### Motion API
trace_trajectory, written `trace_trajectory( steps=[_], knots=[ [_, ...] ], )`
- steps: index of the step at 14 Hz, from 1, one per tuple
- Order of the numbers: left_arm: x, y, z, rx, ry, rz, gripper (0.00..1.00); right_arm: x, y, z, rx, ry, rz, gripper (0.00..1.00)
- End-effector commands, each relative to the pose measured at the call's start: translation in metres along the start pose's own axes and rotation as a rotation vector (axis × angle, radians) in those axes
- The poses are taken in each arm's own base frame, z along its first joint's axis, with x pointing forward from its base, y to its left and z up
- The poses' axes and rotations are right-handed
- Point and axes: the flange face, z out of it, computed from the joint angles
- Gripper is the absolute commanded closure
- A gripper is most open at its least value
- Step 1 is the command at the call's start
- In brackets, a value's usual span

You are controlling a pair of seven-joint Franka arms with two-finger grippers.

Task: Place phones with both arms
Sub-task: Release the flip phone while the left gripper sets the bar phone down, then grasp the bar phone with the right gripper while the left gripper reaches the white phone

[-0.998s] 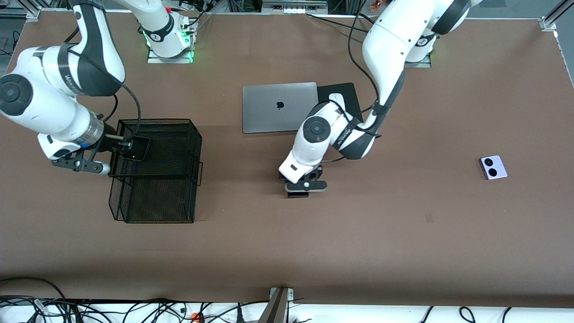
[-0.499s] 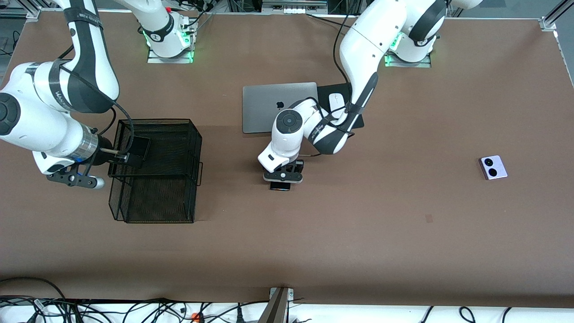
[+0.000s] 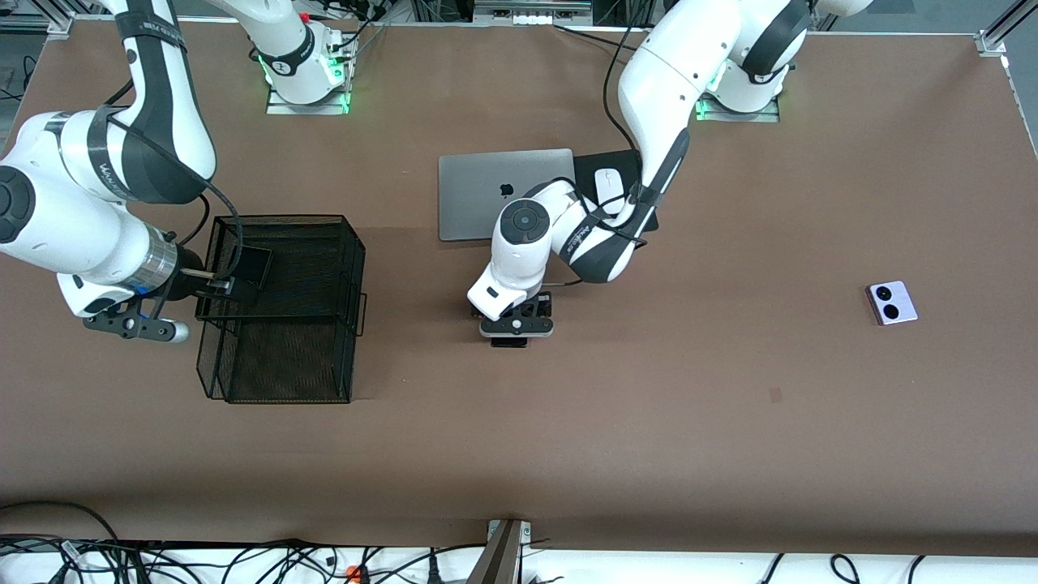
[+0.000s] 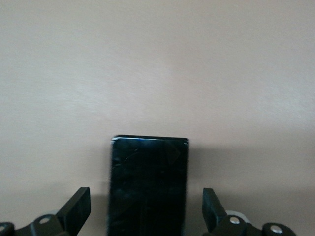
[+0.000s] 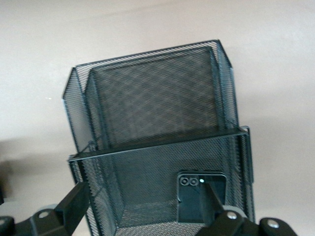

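A slim black phone [image 3: 509, 341] lies flat on the brown table, nearer the front camera than the laptop. My left gripper [image 3: 516, 327] stands low over it, open. In the left wrist view the slim black phone [image 4: 147, 187] sits between the fingers [image 4: 78, 209], with a gap on each side. A square black phone [image 3: 253, 266] rests in the upper tier of the black mesh basket [image 3: 324, 357]. My right gripper [image 3: 225, 283] is open at the basket's rim. In the right wrist view the square black phone [image 5: 197, 199] lies past the open right gripper [image 5: 146, 204]. A lavender phone [image 3: 892, 302] lies alone toward the left arm's end.
A shut silver laptop [image 3: 486, 195] lies at mid-table, with a white mouse [image 3: 606, 188] on a black pad [image 3: 604, 160] beside it. The left arm's forearm passes over them. Cables run along the table's front edge [image 3: 243, 560].
The left gripper carried the slim black phone toward the right arm's end, set it on the table and opened. The right gripper drew back slightly from the basket.
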Motion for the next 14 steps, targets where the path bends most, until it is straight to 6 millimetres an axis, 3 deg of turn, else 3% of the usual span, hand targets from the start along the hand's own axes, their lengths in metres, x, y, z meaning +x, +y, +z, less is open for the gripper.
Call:
trace_trajectory(
  steps=[1,4,6,10,12,14],
  knots=[
    [0.029,-0.024,-0.034,0.053,-0.050,0.013,0.00,-0.003,-0.063,0.015,0.002,-0.020,-0.061,0.00],
    [0.056,-0.074,-0.052,0.112,-0.122,0.075,0.00,-0.003,-0.144,0.027,-0.013,0.016,-0.023,0.00],
    [0.073,-0.127,-0.062,0.162,-0.208,0.128,0.00,-0.011,-0.205,0.047,-0.023,0.033,-0.004,0.00],
    [0.099,-0.236,-0.079,0.196,-0.280,0.194,0.00,-0.048,-0.314,0.114,0.090,0.041,-0.022,0.00],
    [0.109,-0.288,-0.090,0.223,-0.295,0.256,0.00,-0.069,-0.351,0.156,0.103,0.077,0.019,0.00],
    [0.116,-0.338,-0.103,0.234,-0.313,0.318,0.00,-0.087,-0.376,0.197,0.104,0.106,0.011,0.00]
  ],
)
